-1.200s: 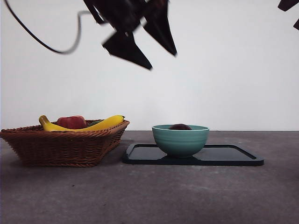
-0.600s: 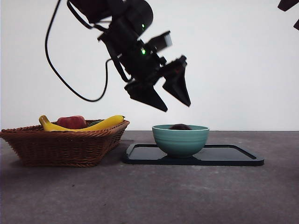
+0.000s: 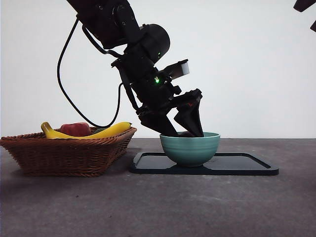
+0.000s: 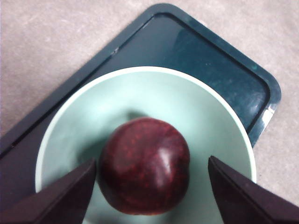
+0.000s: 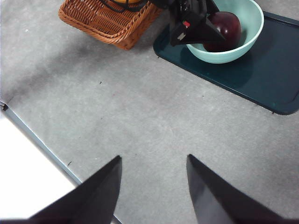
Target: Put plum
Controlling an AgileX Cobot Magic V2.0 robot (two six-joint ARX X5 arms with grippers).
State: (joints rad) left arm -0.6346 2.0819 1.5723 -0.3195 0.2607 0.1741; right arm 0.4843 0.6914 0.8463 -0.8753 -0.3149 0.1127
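left gripper hangs in the bowl, fingers wide around the plum, nothing gripped yet; lifting it out remains.

Colours I'm seeing on the table

Maroon speckled plum sitting in teal bowl; dark tray; brown woven basket at nine o'clock.

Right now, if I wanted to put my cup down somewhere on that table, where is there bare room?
The tray has bare surface beside the teal bowl, on the side away from the basket. The grey table is bare in front of the basket and tray. It is crowded at the bowl: the left gripper straddles the plum, jaws open.
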